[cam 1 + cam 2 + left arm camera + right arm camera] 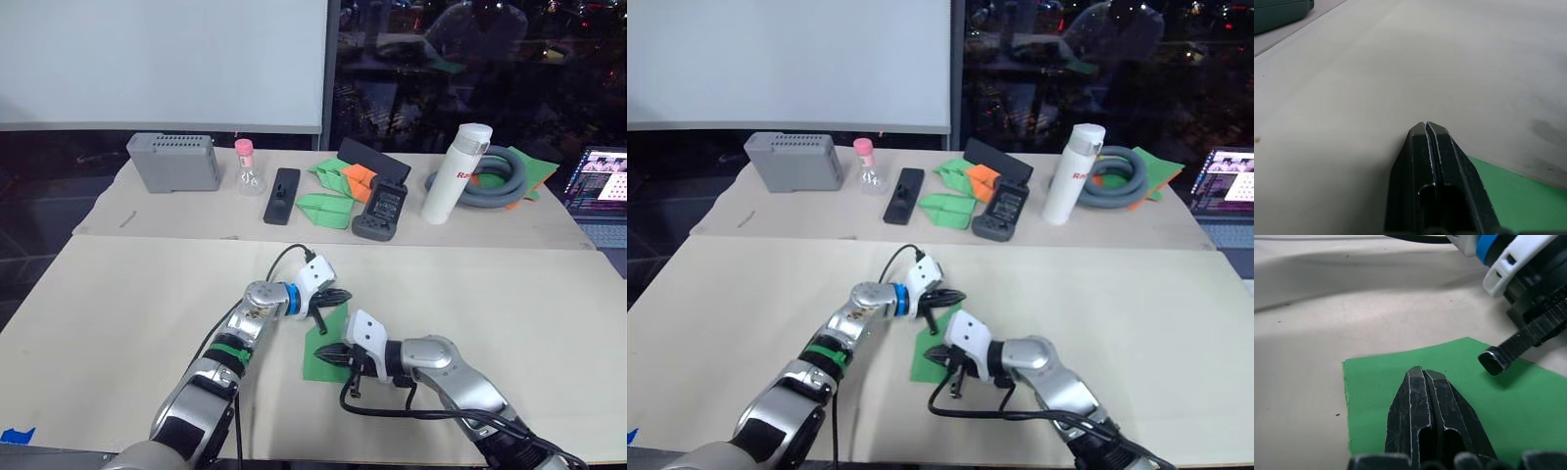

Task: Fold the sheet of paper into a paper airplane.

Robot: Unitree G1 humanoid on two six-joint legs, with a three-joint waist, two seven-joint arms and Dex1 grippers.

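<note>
A: Starting from the left, where does the left gripper sit?

B: On the near table, its two black fingers pressed together with nothing between them. In the left wrist view they close to a single seam, and green shows just beside them on one side.

A: And the sheet?

B: It lies flat on the table right under and between the two grippers. The left gripper's tip rests at the sheet's far edge; in the right wrist view the end of a black rod on that gripper shows over the green near a corner.

A: The right gripper?

B: Just right of the sheet's middle, pointing left across it. Its fingers are also pressed together, lying over the green, pinching nothing that I can see. The sheet reaches past its tip on the far side and toward the left gripper.

A: How close are the two grippers?

B: Near each other, the left one beyond the right one, with the sheet's upper part between their tips.

A: Anything beyond them?

B: On the far table, well apart from both grippers: a grey box, a small bottle with a pink cap, a black remote, folded green planes and an orange wedge, a white flask, a grey hose, and a laptop at the far right
</note>
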